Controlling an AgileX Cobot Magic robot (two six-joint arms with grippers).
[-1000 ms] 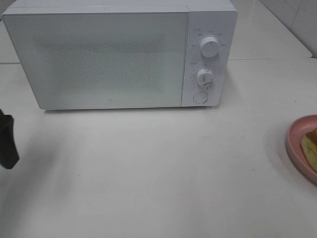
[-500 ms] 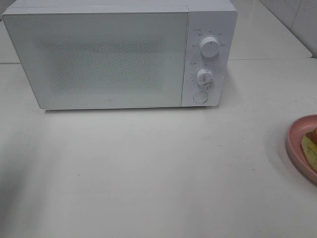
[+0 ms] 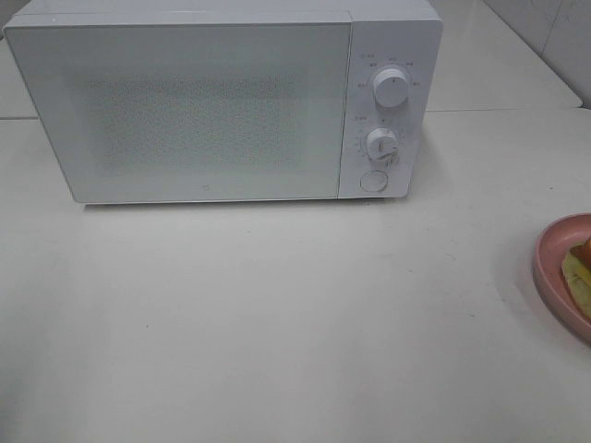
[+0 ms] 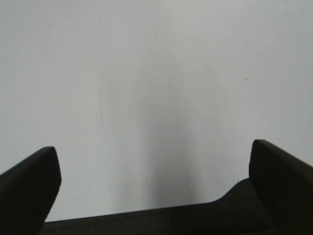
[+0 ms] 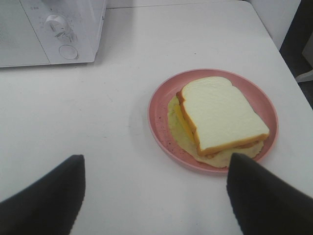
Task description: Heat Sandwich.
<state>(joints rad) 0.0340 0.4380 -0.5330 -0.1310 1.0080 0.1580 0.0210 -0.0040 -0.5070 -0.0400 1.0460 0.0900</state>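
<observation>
Jaws: left gripper (image 4: 155,188) and right gripper (image 5: 155,196) both spread, empty.
Sandwich (image 5: 221,115): on pink plate (image 5: 161,125), just ahead of right jaws, likely awaiting pickup.
Microwave (image 3: 222,101): door closed, beyond plate.

No text can be read anywhere. The microwave (image 3: 222,101) carries small grey markings around its upper dial (image 3: 391,88) and lower dial (image 3: 380,145), but they are too small and blurred to make out. No brand or number shows on its door.
</observation>
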